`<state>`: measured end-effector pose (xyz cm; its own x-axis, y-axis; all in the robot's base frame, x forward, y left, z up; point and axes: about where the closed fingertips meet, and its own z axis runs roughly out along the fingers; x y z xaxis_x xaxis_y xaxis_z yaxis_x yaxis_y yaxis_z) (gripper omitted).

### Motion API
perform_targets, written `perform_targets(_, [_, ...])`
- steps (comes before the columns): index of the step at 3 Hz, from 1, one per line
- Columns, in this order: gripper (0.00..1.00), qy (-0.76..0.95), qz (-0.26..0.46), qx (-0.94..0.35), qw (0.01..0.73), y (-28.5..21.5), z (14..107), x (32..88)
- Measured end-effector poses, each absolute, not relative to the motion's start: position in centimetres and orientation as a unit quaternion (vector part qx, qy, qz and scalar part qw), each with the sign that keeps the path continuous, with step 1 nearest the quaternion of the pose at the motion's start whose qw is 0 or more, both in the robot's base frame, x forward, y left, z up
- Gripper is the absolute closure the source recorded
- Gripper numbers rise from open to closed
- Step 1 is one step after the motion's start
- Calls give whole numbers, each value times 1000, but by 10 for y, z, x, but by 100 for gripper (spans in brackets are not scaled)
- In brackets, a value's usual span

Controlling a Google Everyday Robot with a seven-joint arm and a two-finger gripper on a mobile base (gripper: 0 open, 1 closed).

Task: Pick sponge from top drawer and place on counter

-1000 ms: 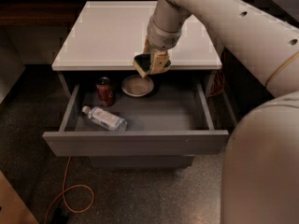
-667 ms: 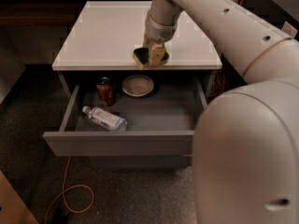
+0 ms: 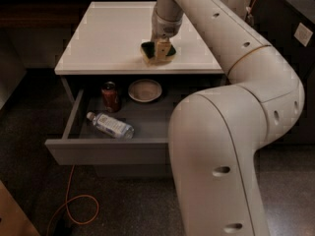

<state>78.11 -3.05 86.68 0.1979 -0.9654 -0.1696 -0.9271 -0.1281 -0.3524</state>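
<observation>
The sponge [image 3: 148, 49], dark green over yellow foam, is held in my gripper [image 3: 160, 51] low over the front middle of the white counter [image 3: 108, 33]. The gripper is starting to open on it; whether the sponge touches the counter I cannot tell. The top drawer [image 3: 108, 149] is pulled out below the counter, its grey front toward the camera. My arm reaches in from the right and hides the drawer's right part.
In the drawer lie a clear plastic bottle [image 3: 110, 125], a dark red can [image 3: 110, 96] and a round beige bowl [image 3: 145, 90]. An orange cable [image 3: 74, 200] loops on the dark floor in front. A dark cabinet [image 3: 290, 28] stands at the right.
The gripper has moved the sponge level from the counter's front edge back over the counter. The view has not shifted with the arm.
</observation>
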Motion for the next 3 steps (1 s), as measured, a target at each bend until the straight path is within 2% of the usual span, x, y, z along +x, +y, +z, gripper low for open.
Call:
perform_targets(1, [59,643,-62,-732,215,-31,864,804])
perform_targets(2, [26,642,-59,-735,211,-28,858,804])
perform_targets(3, [0,642,-58,-736,209,-27,854,805])
